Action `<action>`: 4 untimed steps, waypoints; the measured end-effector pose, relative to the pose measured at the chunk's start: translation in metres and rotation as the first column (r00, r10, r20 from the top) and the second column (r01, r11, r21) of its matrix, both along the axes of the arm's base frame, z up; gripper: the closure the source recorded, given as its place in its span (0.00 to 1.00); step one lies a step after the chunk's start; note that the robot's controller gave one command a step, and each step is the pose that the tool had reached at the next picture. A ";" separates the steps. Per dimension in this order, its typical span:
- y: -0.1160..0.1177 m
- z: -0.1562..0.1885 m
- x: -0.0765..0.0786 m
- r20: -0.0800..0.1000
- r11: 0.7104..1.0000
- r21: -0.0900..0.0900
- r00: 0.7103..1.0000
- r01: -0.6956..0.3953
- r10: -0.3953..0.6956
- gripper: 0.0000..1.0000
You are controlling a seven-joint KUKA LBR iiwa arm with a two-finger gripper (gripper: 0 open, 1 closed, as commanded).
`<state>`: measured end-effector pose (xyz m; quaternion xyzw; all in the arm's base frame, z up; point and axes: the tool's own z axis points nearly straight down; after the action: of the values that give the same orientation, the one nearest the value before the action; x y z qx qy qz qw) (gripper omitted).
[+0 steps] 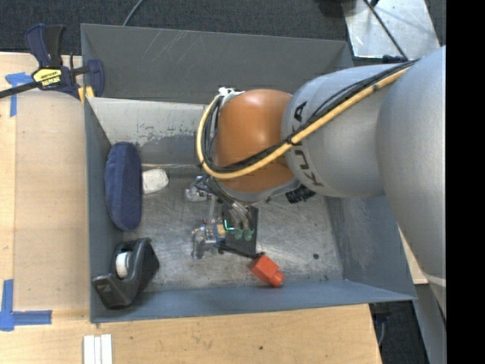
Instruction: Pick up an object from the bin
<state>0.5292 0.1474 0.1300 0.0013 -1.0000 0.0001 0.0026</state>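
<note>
Claw [206, 241] hangs low over the floor of the grey metal bin [227, 303], beside a small red angular block [267, 271], probably set for a grasp; its opening cannot be told

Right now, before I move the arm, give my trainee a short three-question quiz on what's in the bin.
1. True or false: the white lump lies just right of the blue pouch.
2. Which thing lies nearest the gripper? A) blue pouch B) orange block C) white lump
3. Fill in: the black tape dispenser sits in the bin's lower-____ corner in the camera view.
Key: 1 true; 2 B; 3 left.
</note>
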 end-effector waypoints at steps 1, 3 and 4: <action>-0.066 -0.059 0.009 0.012 0.998 0.006 0.998 0.056 -0.056 0.00; -0.066 0.065 0.017 0.016 0.999 0.002 0.999 0.038 -0.038 1.00; -0.128 0.115 0.017 0.013 0.985 -0.003 0.985 -0.173 0.173 1.00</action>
<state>0.5459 0.0198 0.2448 0.0880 -0.9961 0.0013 -0.0041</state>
